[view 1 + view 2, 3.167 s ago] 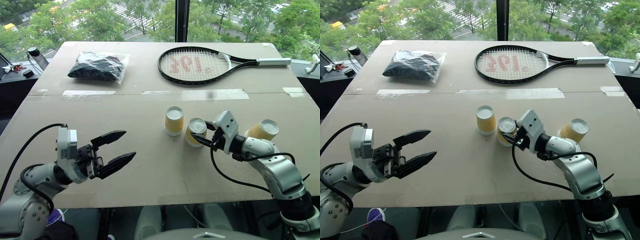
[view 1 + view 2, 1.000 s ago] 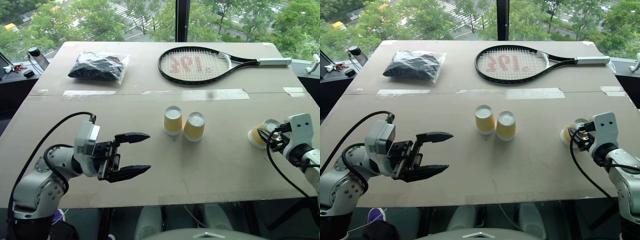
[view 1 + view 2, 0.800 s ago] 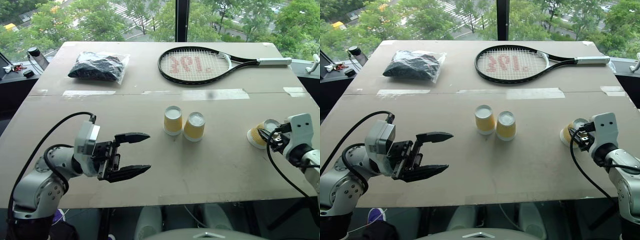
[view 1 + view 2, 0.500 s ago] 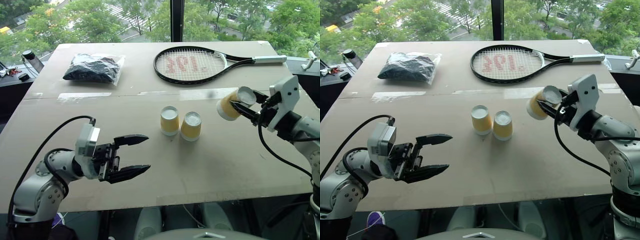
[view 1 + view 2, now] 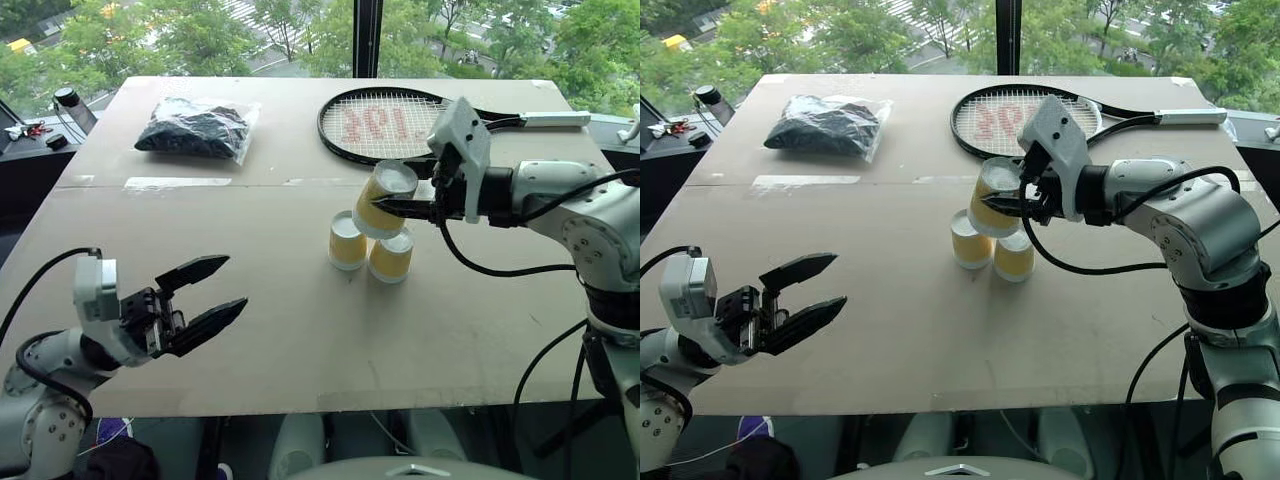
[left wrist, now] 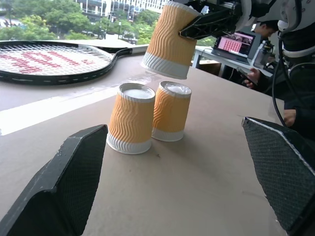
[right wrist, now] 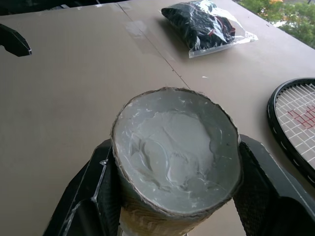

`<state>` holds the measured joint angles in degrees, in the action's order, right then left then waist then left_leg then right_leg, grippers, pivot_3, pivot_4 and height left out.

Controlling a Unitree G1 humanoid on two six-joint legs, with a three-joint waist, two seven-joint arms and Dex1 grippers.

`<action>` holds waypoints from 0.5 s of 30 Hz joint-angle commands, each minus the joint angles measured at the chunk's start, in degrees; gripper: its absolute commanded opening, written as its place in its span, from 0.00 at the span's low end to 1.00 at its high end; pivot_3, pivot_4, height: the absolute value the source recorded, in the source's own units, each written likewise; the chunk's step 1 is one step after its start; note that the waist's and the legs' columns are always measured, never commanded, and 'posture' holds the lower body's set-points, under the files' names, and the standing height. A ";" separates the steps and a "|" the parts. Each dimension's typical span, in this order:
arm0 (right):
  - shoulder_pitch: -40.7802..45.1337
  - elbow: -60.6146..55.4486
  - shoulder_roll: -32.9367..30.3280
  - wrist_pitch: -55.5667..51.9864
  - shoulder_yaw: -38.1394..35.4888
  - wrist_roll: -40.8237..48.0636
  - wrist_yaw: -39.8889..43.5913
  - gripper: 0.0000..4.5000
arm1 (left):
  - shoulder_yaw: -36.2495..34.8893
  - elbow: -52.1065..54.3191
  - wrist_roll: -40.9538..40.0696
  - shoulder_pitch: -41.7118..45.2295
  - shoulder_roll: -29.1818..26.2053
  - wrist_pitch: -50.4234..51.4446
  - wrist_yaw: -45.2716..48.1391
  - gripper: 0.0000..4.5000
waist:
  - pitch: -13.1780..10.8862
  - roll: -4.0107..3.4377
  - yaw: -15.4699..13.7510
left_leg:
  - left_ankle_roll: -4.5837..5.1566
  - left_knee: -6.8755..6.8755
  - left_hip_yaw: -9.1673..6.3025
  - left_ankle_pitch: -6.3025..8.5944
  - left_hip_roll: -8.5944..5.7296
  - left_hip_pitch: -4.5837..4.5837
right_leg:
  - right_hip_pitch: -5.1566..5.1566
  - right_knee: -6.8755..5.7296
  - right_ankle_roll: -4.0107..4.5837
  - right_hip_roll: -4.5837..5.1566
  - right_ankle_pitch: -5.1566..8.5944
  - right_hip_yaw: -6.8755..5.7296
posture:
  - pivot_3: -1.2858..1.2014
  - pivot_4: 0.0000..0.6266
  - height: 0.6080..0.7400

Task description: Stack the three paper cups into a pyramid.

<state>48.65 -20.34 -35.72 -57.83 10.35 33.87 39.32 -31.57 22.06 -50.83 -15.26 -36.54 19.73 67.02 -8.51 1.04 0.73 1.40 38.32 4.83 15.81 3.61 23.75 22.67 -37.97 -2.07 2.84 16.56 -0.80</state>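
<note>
Two paper cups (image 5: 347,241) (image 5: 391,257) stand upside down, side by side, in the middle of the table (image 5: 300,360). The third paper cup (image 5: 382,198) hangs tilted just above them, base up, apart from both in the left wrist view. My right gripper (image 5: 400,203) is shut on it, one finger (image 7: 93,196) on each side of the cup (image 7: 174,147). Near the table's front left, my left gripper (image 5: 232,283) is open and holds nothing, well short of the standing cups (image 6: 130,118) (image 6: 171,111).
A tennis racket (image 5: 400,125) lies at the back right, just behind the cups. A clear bag of black stuff (image 5: 195,130) lies at the back left. Tape strips (image 5: 430,188) cross the table's middle seam. A bottle (image 5: 75,108) stands off the far left corner.
My right gripper lifted the third cup off the table's right side and carried it left to just above the two standing cups. My left arm drew back to the left.
</note>
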 commanded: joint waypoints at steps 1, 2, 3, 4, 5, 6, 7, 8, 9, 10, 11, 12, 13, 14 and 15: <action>2.71 1.35 0.73 2.26 0.37 -1.91 1.06 0.50 | -3.70 2.64 -2.33 -2.03 2.35 -3.85 0.88 1.00 | 0.00 0.00 0.09 | 0.00 0.00 0.02 0.00 0.00 0.00 | 0.00 0.00 0.00 0.00 0.00 0.00 | 0.52 0.24 1.00; 3.03 1.87 1.02 2.46 0.69 -2.33 1.35 0.50 | -4.13 2.69 -2.63 -2.66 2.69 -4.48 1.67 1.00 | 0.00 0.00 0.14 | 0.00 0.00 0.02 0.00 0.00 0.00 | 0.02 0.00 0.00 0.00 0.00 0.00 | 0.52 0.24 1.00; 3.37 2.37 1.30 2.65 1.12 -2.83 1.63 0.50 | -4.73 2.53 -2.74 -3.35 2.99 -5.00 2.30 1.00 | 0.00 0.00 0.16 | 0.00 -0.01 0.03 0.00 0.00 0.00 | 0.04 -0.01 0.00 0.00 0.00 0.00 | 0.52 0.24 1.00; 3.63 2.78 1.49 2.81 1.53 -3.29 1.92 0.50 | -5.16 2.30 -2.75 -4.03 3.11 -5.51 2.94 1.00 | 0.00 0.00 0.18 | 0.00 -0.01 0.01 0.00 0.01 0.00 | 0.05 -0.02 0.00 -0.02 0.00 -0.01 | 0.52 0.24 1.00; 3.94 3.15 1.60 2.90 2.03 -3.78 2.21 0.50 | -5.60 2.09 -3.19 -4.70 3.06 -5.60 3.68 1.00 | 0.00 0.00 0.18 | -0.01 -0.02 0.02 0.00 0.02 -0.01 | 0.06 -0.03 0.00 -0.05 0.00 -0.01 | 0.52 0.24 1.00; 4.17 3.41 1.63 2.97 2.43 -4.23 2.53 0.50 | -5.93 1.90 -3.58 -5.13 2.99 -5.63 4.20 1.00 | 0.00 0.00 0.17 | -0.01 -0.02 0.02 0.00 0.02 -0.01 | 0.06 -0.04 0.00 -0.06 0.00 -0.01 | 0.52 0.24 1.00; 4.35 3.64 1.62 3.01 2.70 -4.59 2.88 0.50 | -6.11 1.79 -3.88 -5.36 2.92 -5.57 4.54 1.00 | 0.00 0.00 0.16 | 0.00 -0.02 0.02 0.00 0.03 -0.01 | 0.06 -0.03 0.00 -0.06 0.00 -0.02 | 0.52 0.24 1.00; 4.53 3.80 1.66 2.95 2.89 -4.86 3.13 0.50 | -6.22 1.67 -4.09 -5.48 2.85 -5.49 4.75 1.00 | 0.00 0.00 0.11 | 0.00 -0.02 0.04 0.00 0.03 -0.01 | 0.06 -0.03 0.00 -0.06 0.00 -0.02 | 0.52 0.24 1.00; 4.77 3.90 1.74 2.80 3.09 -5.10 3.36 0.50 | -6.24 1.51 -4.29 -5.61 2.75 -5.38 4.98 1.00 | 0.01 0.01 0.05 | 0.00 -0.02 0.04 0.00 0.03 -0.01 | 0.06 -0.03 0.00 -0.05 0.00 -0.02 | 0.52 0.24 1.00; 5.05 3.85 1.84 2.46 3.34 -5.17 3.65 0.50 | -6.23 1.23 -4.37 -5.72 2.70 -5.36 5.28 1.00 | 0.00 0.01 0.03 | 0.00 -0.01 0.05 0.00 0.02 0.00 | 0.06 -0.03 0.00 -0.05 0.00 -0.03 | 0.52 0.24 1.00; 5.24 3.65 1.81 2.21 3.70 -5.31 4.00 0.50 | -6.18 0.96 -4.36 -5.80 2.68 -5.40 5.55 1.00 | 0.01 0.01 0.04 | 0.00 0.00 0.06 0.00 0.01 0.00 | 0.06 -0.03 0.00 -0.04 0.00 -0.06 | 0.52 0.24 1.00; 5.36 3.49 1.77 2.01 4.01 -5.38 4.27 0.50 | -6.11 0.76 -4.34 -5.83 2.66 -5.42 5.73 1.00 | 0.01 0.01 0.09 | 0.00 0.00 0.07 0.00 0.01 -0.01 | 0.06 -0.03 0.00 -0.04 0.00 -0.06 | 0.52 0.24 1.00; 5.40 3.35 1.67 1.95 4.40 -5.57 4.53 0.50 | -6.01 0.63 -4.26 -5.80 2.65 -5.43 5.85 1.00 | 0.01 0.01 0.10 | 0.00 -0.01 0.07 0.00 0.01 -0.01 | 0.06 -0.03 0.00 -0.04 0.00 -0.09 | 0.52 0.24 1.00; 5.37 3.26 1.51 2.06 4.86 -5.93 4.82 0.50 | -5.91 0.55 -4.18 -5.73 2.65 -5.44 5.91 1.00 | 0.01 0.01 0.11 | 0.00 -0.01 0.06 0.00 0.01 -0.01 | 0.06 -0.03 0.00 -0.05 0.00 -0.10 | 0.52 0.24 1.00; 5.27 3.17 1.18 2.51 5.55 -6.52 5.43 0.50 | -5.77 0.46 -4.07 -5.64 2.66 -5.44 5.98 1.00 | 0.01 0.01 0.12 | 0.00 -0.01 0.06 0.00 0.01 -0.02 | 0.06 -0.03 0.00 -0.05 0.00 -0.12 | 0.52 0.24 1.00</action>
<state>52.71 -15.41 -33.86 -55.91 15.73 27.91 43.69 -36.11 22.15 -53.78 -20.69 -33.45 15.28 72.43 -8.50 1.05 0.85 1.40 38.31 4.89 15.81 3.63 23.74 22.73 -38.01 -2.07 2.78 16.56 -0.93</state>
